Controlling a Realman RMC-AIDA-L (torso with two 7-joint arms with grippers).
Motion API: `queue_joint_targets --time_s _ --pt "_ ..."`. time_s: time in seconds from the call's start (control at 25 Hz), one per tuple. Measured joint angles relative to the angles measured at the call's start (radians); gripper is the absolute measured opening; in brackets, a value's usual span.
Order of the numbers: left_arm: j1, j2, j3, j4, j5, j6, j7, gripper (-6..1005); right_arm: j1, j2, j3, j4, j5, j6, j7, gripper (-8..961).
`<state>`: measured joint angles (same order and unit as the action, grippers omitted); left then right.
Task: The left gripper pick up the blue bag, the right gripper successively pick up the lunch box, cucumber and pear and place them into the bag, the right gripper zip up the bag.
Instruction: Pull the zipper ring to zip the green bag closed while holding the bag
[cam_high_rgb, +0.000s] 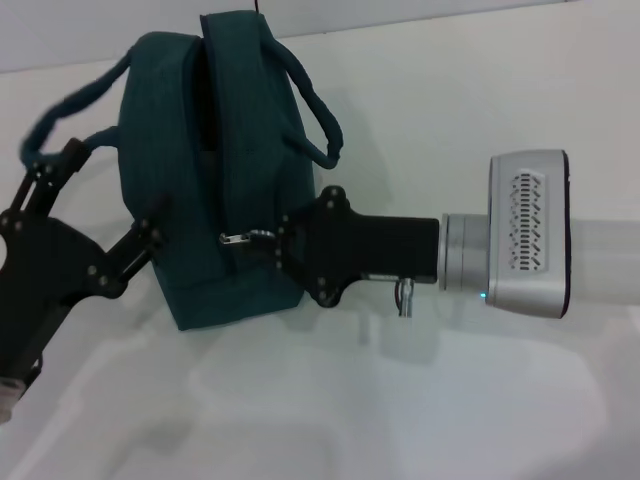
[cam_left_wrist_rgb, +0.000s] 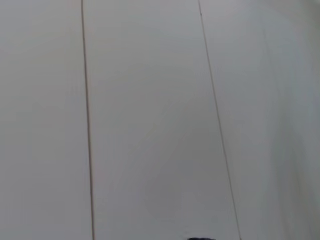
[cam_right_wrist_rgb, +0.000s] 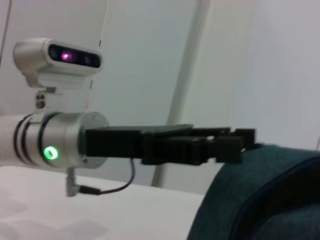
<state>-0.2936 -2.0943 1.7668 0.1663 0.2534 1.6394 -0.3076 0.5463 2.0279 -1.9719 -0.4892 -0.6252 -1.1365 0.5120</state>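
The blue bag (cam_high_rgb: 200, 150) stands upright on the white table, its two handles sticking out to the left and right. At its near side a silver zipper pull (cam_high_rgb: 238, 238) sticks out, and my right gripper (cam_high_rgb: 275, 242) is shut on it, reaching in level from the right. My left gripper (cam_high_rgb: 112, 190) is at the bag's left side, open, with its lower fingertip (cam_high_rgb: 152, 230) against the bag wall and its upper one beside a handle. In the right wrist view, the left gripper (cam_right_wrist_rgb: 240, 142) reaches to the bag's (cam_right_wrist_rgb: 260, 200) top edge. The lunch box, cucumber and pear are out of view.
The white table (cam_high_rgb: 420, 400) spreads in front and to the right of the bag. A small plug and cable (cam_high_rgb: 405, 297) hang under the right gripper's body. A pale wall stands behind; the left wrist view shows only wall panels.
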Motion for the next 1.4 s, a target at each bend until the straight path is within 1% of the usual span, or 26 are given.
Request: queue_joint_targets --time_s 0.32,0.48,0.64,0.92,1.32,1.4 --pt "0.031 0.0 0.008 -0.014 0.007 0.0 -0.002 893 0.009 0.0 0.003 -0.025 0.019 -0.005 -0.007 7" --pt "0.035 0.002 0.009 -0.059 0.012 0.0 -0.01 893 0.003 0.0 0.003 -0.04 0.021 -0.003 -0.012 8" --pt "0.039 0.001 0.009 -0.065 0.016 -0.003 -0.031 893 0.001 0.0 0.003 -0.042 0.041 -0.001 -0.04 8" --pt "0.026 -0.002 0.012 -0.067 0.077 -0.036 -0.03 891 0.001 0.0 0.002 -0.063 0.044 -0.001 -0.053 8" --pt "0.005 -0.008 0.019 -0.066 0.107 -0.058 -0.042 888 -0.01 0.0 0.002 -0.065 0.044 -0.006 -0.06 7" --pt "-0.003 -0.009 0.027 -0.065 0.107 -0.087 -0.043 876 -0.012 0.0 0.002 -0.065 0.044 -0.008 -0.061 7"
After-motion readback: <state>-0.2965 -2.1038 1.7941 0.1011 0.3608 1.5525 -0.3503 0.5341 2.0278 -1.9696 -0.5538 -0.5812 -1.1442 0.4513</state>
